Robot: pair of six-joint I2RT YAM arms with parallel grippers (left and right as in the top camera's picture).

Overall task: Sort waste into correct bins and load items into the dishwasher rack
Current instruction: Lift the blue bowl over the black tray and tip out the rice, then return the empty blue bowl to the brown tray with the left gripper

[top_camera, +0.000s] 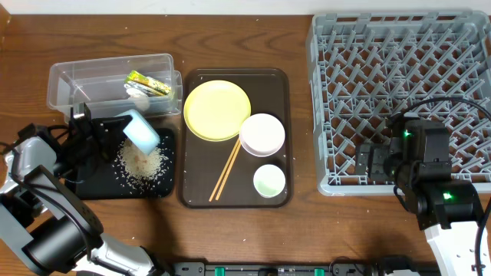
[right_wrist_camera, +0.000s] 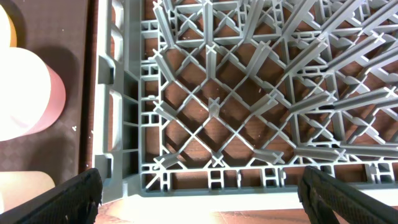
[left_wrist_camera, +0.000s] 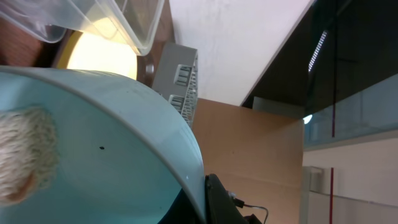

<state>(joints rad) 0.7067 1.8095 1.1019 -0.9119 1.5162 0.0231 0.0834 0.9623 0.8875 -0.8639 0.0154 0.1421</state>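
Left tool (top_camera: 116, 129) is clamped on the rim of the light blue bowl (top_camera: 141, 130). It holds the bowl tipped above the black tray (top_camera: 96, 188).

The rice heap (top_camera: 143, 162) lies scattered on the tray just below the tool and slightly toward the brown serving tray (top_camera: 192, 195). The left wrist view shows a clump of rice (left_wrist_camera: 25, 155) clinging inside the bowl.

**Step in hand, as I judge it:** emptying the bowl.
- Steepen the tilt and give a small shake so the clump drops.
- Keep the rim inside the tray's edges. Stray grains already sit close to the edge nearest the serving tray.
- Do not drift toward the clear tub (top_camera: 69, 80) just beyond the tool, which holds the snack wrapper (top_camera: 148, 82).

**Orientation:**
- The bowl's mouth faces down and back toward the left wrist, with its outer wall turned up to the overhead camera. It is round, so it has no long axis.
- The chopsticks (top_camera: 227, 170), well off to the tool's right, run diagonally from beside the white bowl (top_camera: 262, 133) toward the serving tray's near edge.

Right tool (top_camera: 376, 161) hangs over the near-left corner of the dishwasher rack (top_camera: 399, 69). Its fingers are spread wide and hold nothing. Nothing shows in the rack.
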